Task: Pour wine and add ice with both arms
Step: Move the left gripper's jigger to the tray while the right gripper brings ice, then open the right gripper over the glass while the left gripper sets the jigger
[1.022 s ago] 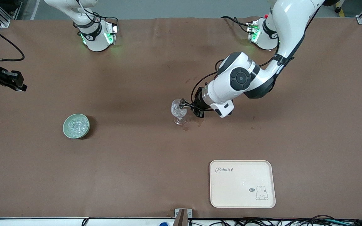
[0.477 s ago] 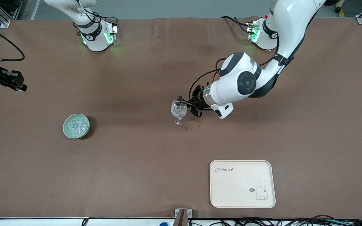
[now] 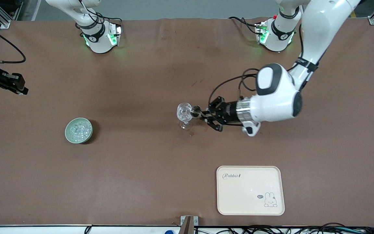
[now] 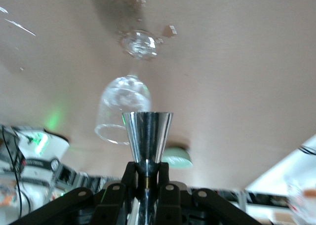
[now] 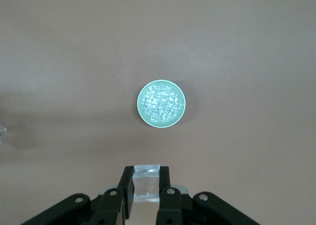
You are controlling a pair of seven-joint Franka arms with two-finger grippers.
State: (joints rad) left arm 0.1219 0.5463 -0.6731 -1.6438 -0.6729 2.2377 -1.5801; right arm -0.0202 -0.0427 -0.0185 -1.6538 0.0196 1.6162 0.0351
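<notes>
Left gripper [image 3: 203,116] was clamped on a small metal measuring cup [image 4: 147,136], a steel cone held by its narrow waist between the black fingers [image 4: 129,178]. It was held above, and a little beside, the rim of the stemmed glass [image 3: 184,113], on the side toward the left arm's end of the table. The glass stood upright on the brown table [image 3: 141,162] near its middle; clear glinting contents showed in the bowl, though ice could not be told from liquid there. A dark wet spot [image 3: 192,132] lay on the table just beside the glass foot.

Right gripper [image 5: 146,198] was closed on a clear, whitish block [image 5: 146,183] and hung high over the green bowl [image 3: 79,130], which sat toward the right arm's end of the table, well apart from the glass. The bowl was filled with ice [image 5: 161,103] in small clear chunks.

A cream tray [image 3: 250,190] printed with a rabbit lay nearer to the front camera than the glass, toward the left arm's end.
</notes>
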